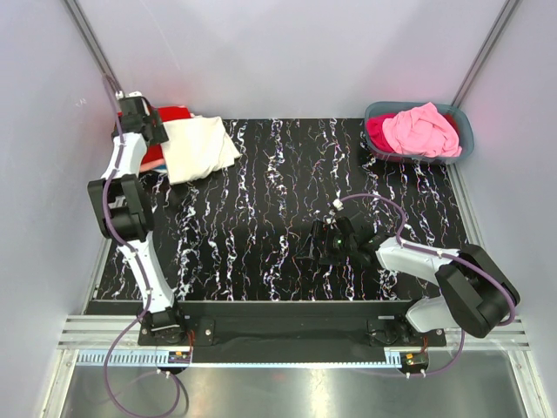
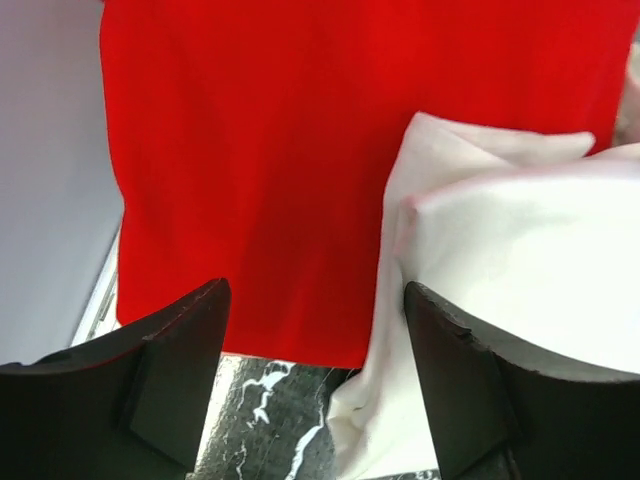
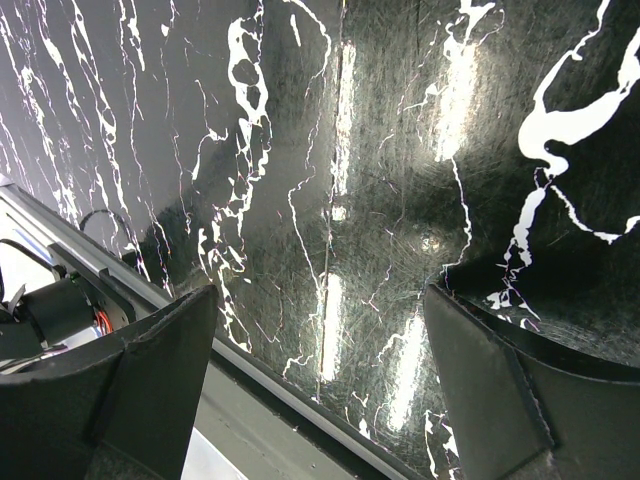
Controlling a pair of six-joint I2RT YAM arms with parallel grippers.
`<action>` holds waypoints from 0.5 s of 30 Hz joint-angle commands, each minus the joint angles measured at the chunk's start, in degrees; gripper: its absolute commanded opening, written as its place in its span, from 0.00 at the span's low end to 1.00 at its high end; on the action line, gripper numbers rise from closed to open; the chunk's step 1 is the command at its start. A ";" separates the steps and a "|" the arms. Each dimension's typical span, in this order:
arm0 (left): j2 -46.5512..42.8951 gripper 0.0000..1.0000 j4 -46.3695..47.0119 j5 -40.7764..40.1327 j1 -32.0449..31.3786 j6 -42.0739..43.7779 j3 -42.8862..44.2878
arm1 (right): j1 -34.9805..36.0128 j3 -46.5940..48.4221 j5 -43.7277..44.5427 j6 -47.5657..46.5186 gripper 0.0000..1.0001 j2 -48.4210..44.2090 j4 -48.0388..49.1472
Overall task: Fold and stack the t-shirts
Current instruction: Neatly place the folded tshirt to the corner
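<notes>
1. The left gripper (image 2: 315, 310) hangs wide and empty at the far left corner, over the flat red shirt (image 2: 300, 150) and the cream shirt (image 2: 520, 270) that overlaps it.
2. The right gripper (image 3: 320, 305), also wide and empty, hovers over the table (image 1: 261, 218), well apart from every shirt.
3. More than four shirts show; the pink shirt (image 1: 422, 129) and magenta shirt (image 1: 379, 132) lie crumpled in the tub (image 1: 461, 146).

Red shirt (image 2: 300, 150) fills the upper frame, lying flat. Cream shirt (image 2: 520, 260) sits at right, bunched, with its folded edge overlapping the red one. A strip of black marbled table (image 2: 270, 410) shows at bottom centre, and grey wall (image 2: 50, 150) runs along the left edge. Left gripper (image 2: 315, 300): dark fingers in the lower corners, spread wide, nothing between them.
</notes>
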 commanded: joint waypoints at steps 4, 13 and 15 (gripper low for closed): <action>-5.05 0.76 7.24 11.69 0.38 -0.54 -0.78 | 0.66 1.89 0.96 -0.97 0.91 -0.03 0.61; -3.65 0.73 11.20 18.38 1.52 -3.35 -2.71 | 0.58 1.89 0.96 -0.79 0.90 0.05 0.69; -2.77 0.72 11.20 18.29 1.70 -3.61 -2.71 | 0.66 1.89 0.87 -0.88 0.90 0.05 0.69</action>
